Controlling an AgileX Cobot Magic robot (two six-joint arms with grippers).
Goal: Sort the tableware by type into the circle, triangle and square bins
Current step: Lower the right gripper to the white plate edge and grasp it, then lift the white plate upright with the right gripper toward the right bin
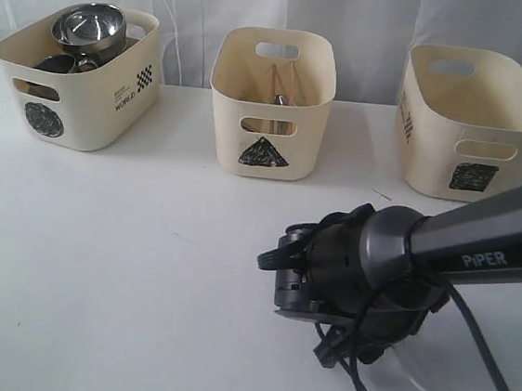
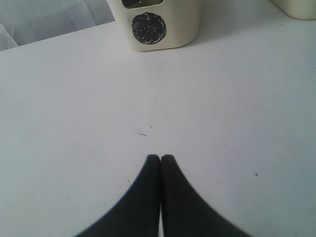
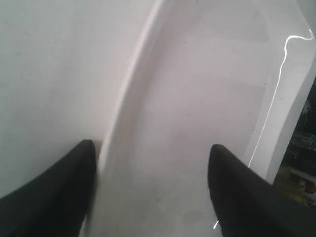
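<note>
White table [image 1: 141,267]. Large white square plate [image 1: 452,379] lies flat at 4 o'clock. Right gripper [image 3: 152,148] spread wide, straddling the plate's rim, not clamped. Circle bin [image 1: 76,92] at 10 o'clock holds steel bowl [image 1: 90,26]. Triangle bin [image 1: 270,112] at 12, square bin [image 1: 473,134] at 2. Left gripper [image 2: 160,159] closed on nothing, over table.

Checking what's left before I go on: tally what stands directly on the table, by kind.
Cream bins: 3 (circle, triangle, square)
White plate: 1
Total: 4
</note>
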